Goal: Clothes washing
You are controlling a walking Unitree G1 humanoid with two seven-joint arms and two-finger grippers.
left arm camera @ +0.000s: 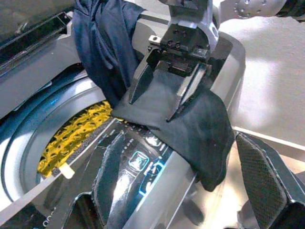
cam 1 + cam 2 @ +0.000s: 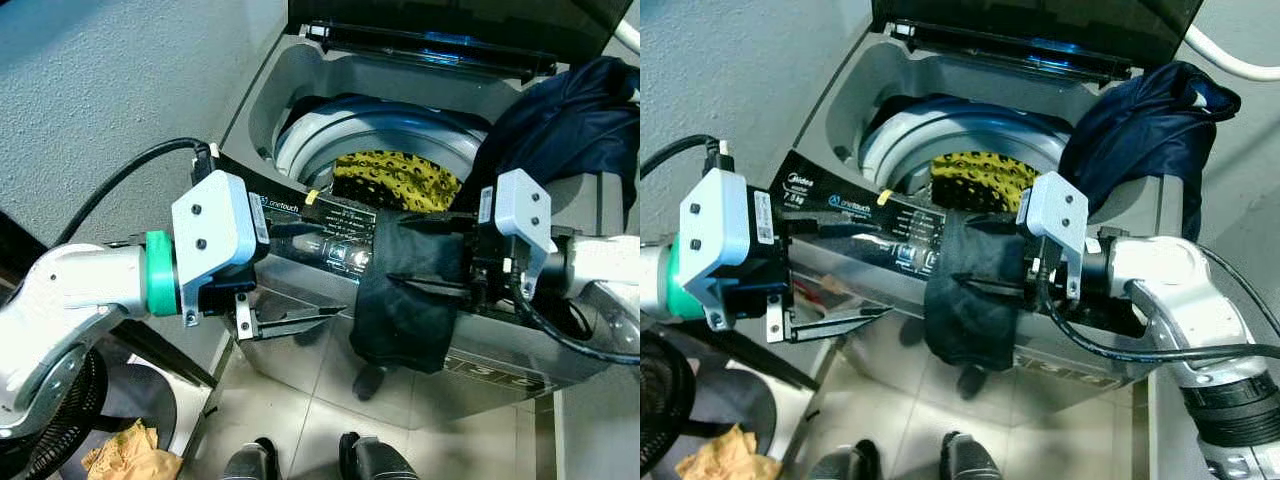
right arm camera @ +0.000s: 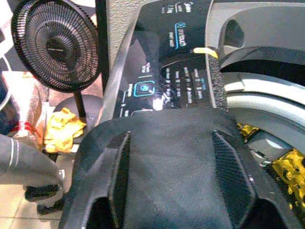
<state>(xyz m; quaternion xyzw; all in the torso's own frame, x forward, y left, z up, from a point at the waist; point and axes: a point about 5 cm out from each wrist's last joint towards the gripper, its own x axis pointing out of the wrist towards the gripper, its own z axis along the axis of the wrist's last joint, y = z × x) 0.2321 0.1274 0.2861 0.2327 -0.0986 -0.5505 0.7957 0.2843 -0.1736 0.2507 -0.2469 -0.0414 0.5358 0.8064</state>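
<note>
Left eye view looks down on a top-loading washing machine (image 2: 300, 345) with its lid (image 2: 440, 25) raised, both arms working at the front edge. Nearest the robot, below the left end effector (image 2: 285, 275), yellow cloth (image 2: 125, 450) lies on the tiled floor beside a black fan (image 3: 55, 43). The left end effector hovers at the machine's front panel, fingers spread wide and holding nothing. Just to its right, a dark garment (image 2: 410, 290) is draped over the control panel (image 2: 330, 235) and hangs down the front. The right end effector (image 2: 435, 255) has its two fingers apart, resting against or pressed into that garment; a firm grip cannot be confirmed. Beyond both end effectors, a yellow-and-black patterned item (image 2: 395, 180) already sits in the drum (image 2: 330, 135), and a navy garment (image 2: 560, 115) lies over the far right rim, behind the right end effector. Loading looks partly done: one piece is in, two are on the rim, and closing the lid and starting the cycle remain. The panel reads "Midea" and "onetouch" with "7.5 kg"; smaller button labels are too fine to read
</note>
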